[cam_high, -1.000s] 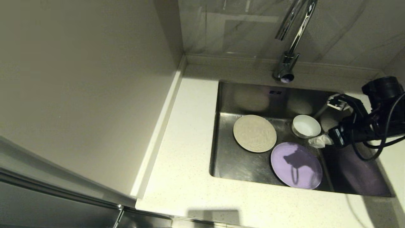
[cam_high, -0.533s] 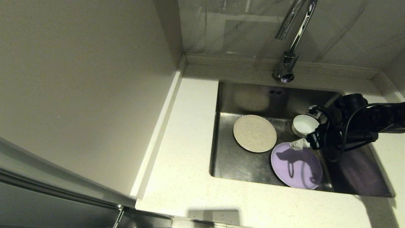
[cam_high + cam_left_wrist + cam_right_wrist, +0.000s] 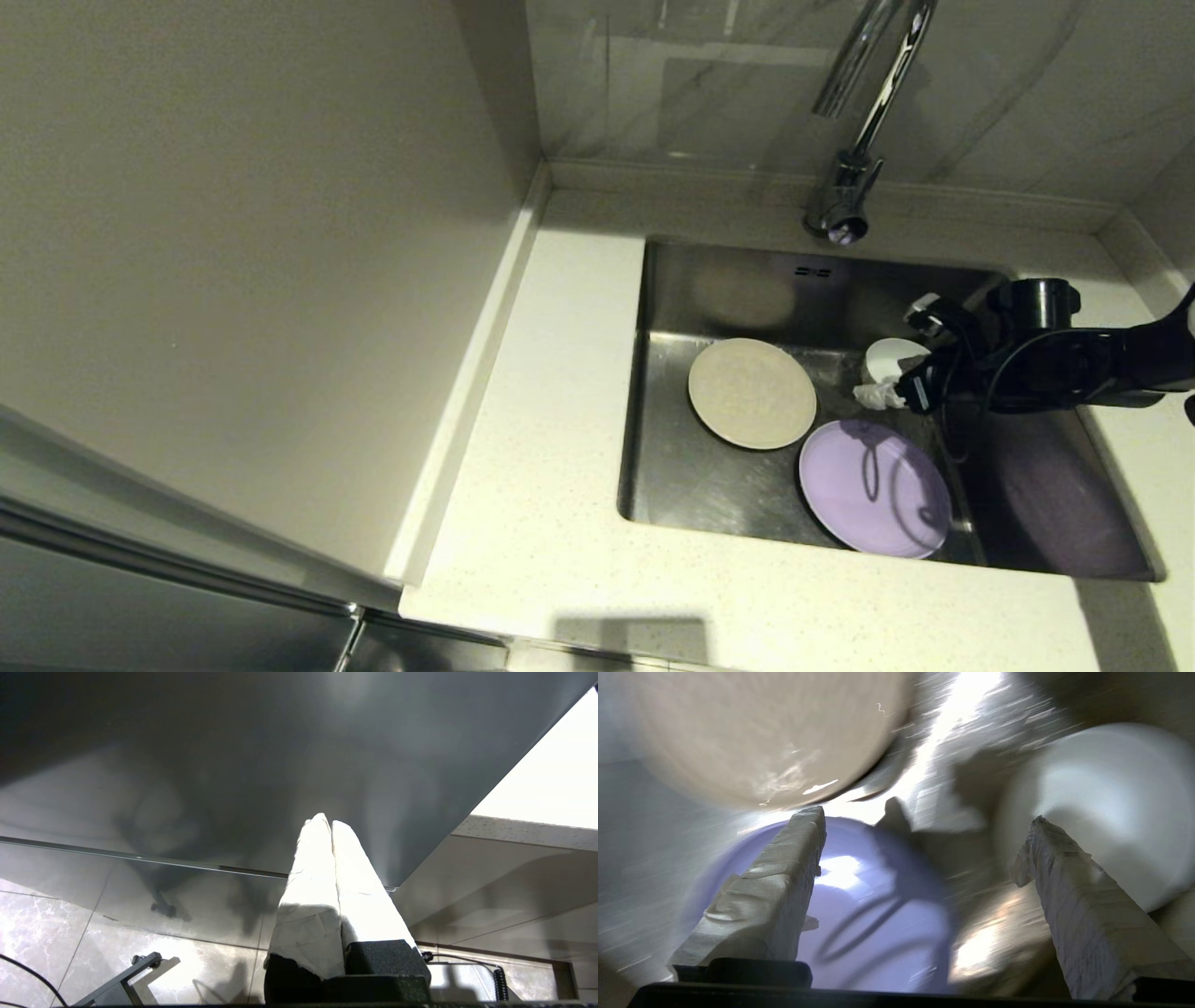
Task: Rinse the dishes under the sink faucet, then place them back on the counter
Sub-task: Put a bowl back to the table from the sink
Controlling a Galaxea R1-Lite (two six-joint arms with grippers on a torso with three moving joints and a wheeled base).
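Note:
All three dishes lie in the steel sink (image 3: 709, 485): the cream plate (image 3: 752, 392) at the left, the lilac plate (image 3: 873, 487) at the front, the white bowl (image 3: 887, 357) behind it. My right gripper (image 3: 898, 352) reaches in from the right and hovers open by the bowl, covering part of it. In the right wrist view the right gripper (image 3: 924, 821) is empty, with the lilac plate (image 3: 878, 914), cream plate (image 3: 761, 737) and bowl (image 3: 1111, 802) below. The faucet (image 3: 864, 103) rises behind the sink. My left gripper (image 3: 327, 826) is parked low, shut and empty.
The speckled counter (image 3: 560, 373) runs to the left of and in front of the sink. A tall wall panel (image 3: 261, 233) stands along its left edge. The sink's right half (image 3: 1046, 504) lies in shadow under my right arm.
My right arm has swung left and deeper into the sink, from beside the bowl to over it. Its jaws have widened. Its shadow on the lilac plate has thinned.

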